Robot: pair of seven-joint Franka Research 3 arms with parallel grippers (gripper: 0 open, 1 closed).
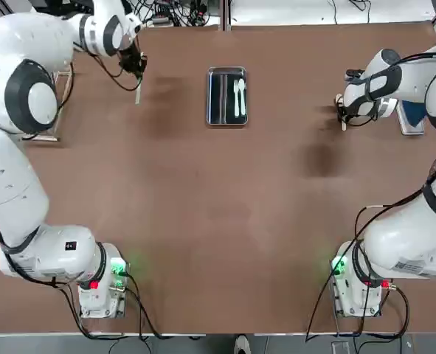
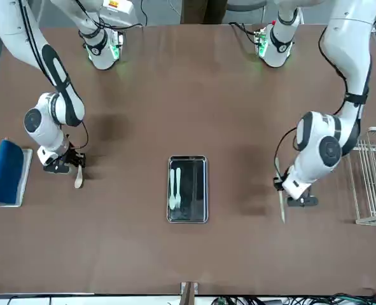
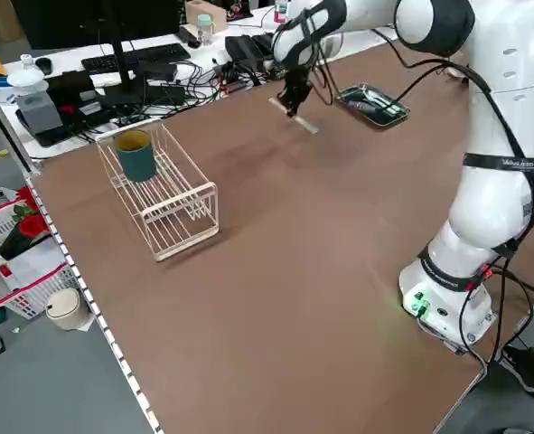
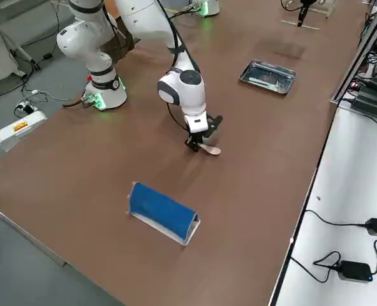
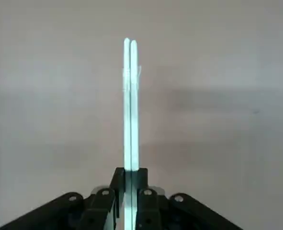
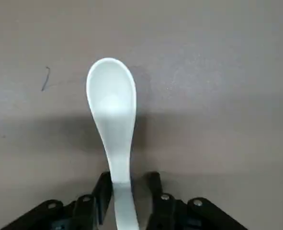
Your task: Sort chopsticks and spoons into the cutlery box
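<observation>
A: Where do the arms stand?

B: The left end effector (image 1: 137,80) is over the far left of the table (image 1: 203,221), fully closed on the pair of chopsticks (image 5: 130,105). The wrist camera shows both sticks pinched side by side between the black fingers (image 5: 142,184), their tips pointing away. From the front the sticks hang out of the end effector above the brown surface.

A: And the right one?

B: The right end effector (image 2: 72,164) is low at the far right, its fingers partly closed around the handle of a spoon (image 6: 111,110). The bowl of that spoon faces up and looks to rest on or just above the table; I cannot tell which.

A: The box?

B: The cutlery box (image 1: 212,119) sits mid-table toward the far edge, well apart from both arms. A white spoon and a white fork lie in it side by side.

A: Anything nearby?

B: A white wire rack (image 3: 170,203) with a teal cup (image 3: 137,155) in it stands at the robot's left edge, close to the left arm. A blue roll on a small tray (image 2: 8,171) lies beside the right end effector. Bare table lies between each arm and the box
</observation>
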